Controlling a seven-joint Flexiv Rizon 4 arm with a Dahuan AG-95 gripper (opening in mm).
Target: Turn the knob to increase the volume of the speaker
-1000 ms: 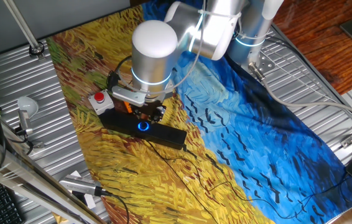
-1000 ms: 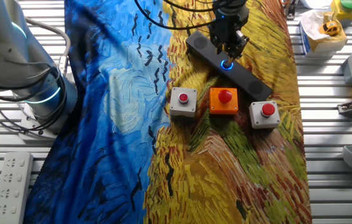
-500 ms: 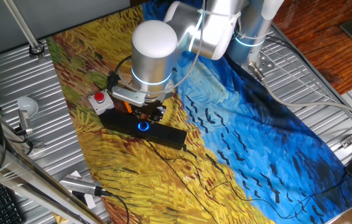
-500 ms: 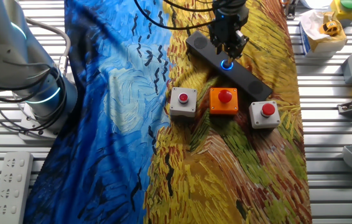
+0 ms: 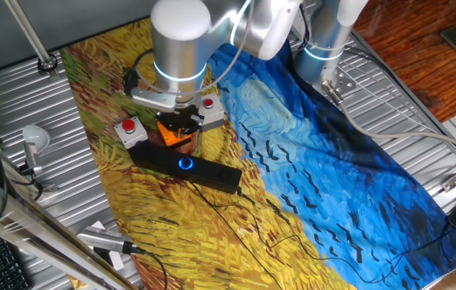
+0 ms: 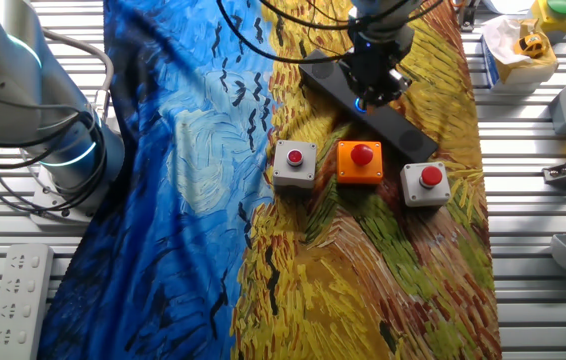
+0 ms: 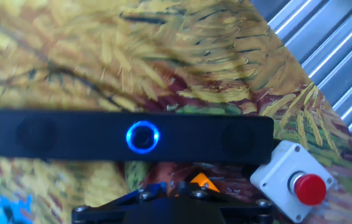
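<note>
Knob (image 7: pixel 142 137) glows blue at the middle of the speaker (image 7: pixel 132 135), which lies on the painted cloth (image 5: pixel 308 169) covering the surface. A second ago the end effector (image 5: pixel 176 132) hovered near the knob; now it has lifted and drawn back from the speaker toward the orange button box (image 6: pixel 360 162), clear of the knob. In the hand view the whole speaker shows uncovered, with a grey button box (image 7: pixel 291 182) just beside its right end. Speaker and boxes have not shifted. The fingers stand fairly narrow.
</note>
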